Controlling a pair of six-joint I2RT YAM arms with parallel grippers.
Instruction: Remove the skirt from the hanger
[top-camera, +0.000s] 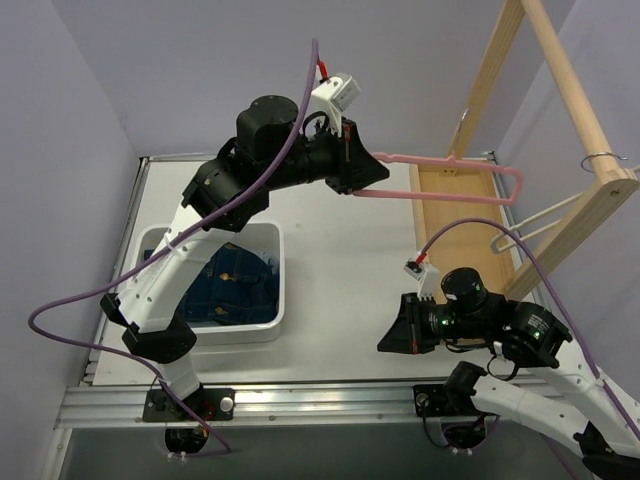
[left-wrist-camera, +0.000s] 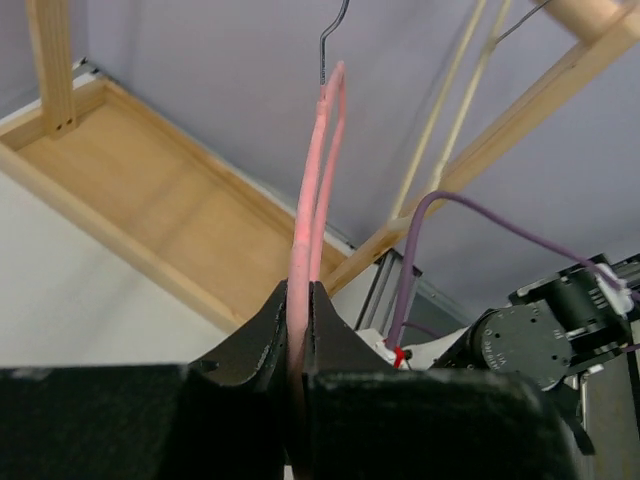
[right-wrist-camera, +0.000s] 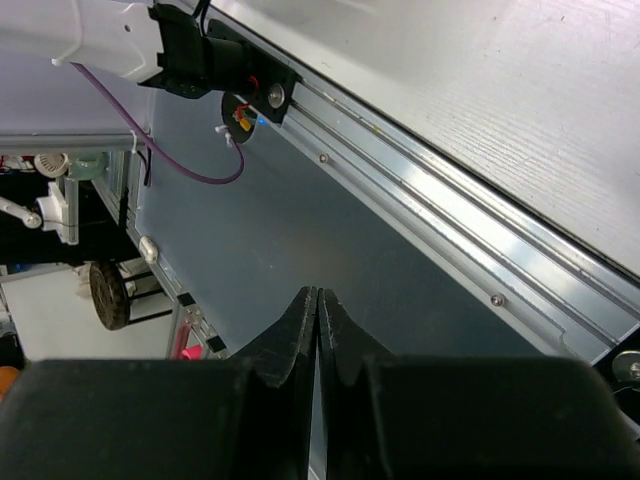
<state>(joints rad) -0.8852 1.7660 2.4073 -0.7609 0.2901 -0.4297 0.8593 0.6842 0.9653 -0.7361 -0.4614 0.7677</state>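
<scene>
A pink hanger (top-camera: 440, 178) hangs in the air above the table, bare, with my left gripper (top-camera: 372, 172) shut on its left end. In the left wrist view the hanger (left-wrist-camera: 312, 190) runs up from between my pinched fingers (left-wrist-camera: 262, 335) to its metal hook. The skirt (top-camera: 232, 285), blue denim, lies crumpled in the white bin (top-camera: 278, 290) at the left. My right gripper (top-camera: 392, 338) sits low at the front right, shut with nothing in it; its fingertips (right-wrist-camera: 318, 296) point past the table's front rail.
A wooden rack (top-camera: 560, 110) stands at the back right, its base board (top-camera: 455, 215) on the table, with a white wire hanger (top-camera: 560, 212) hooked on its rail. An aluminium rail (top-camera: 300, 400) runs along the table's front edge.
</scene>
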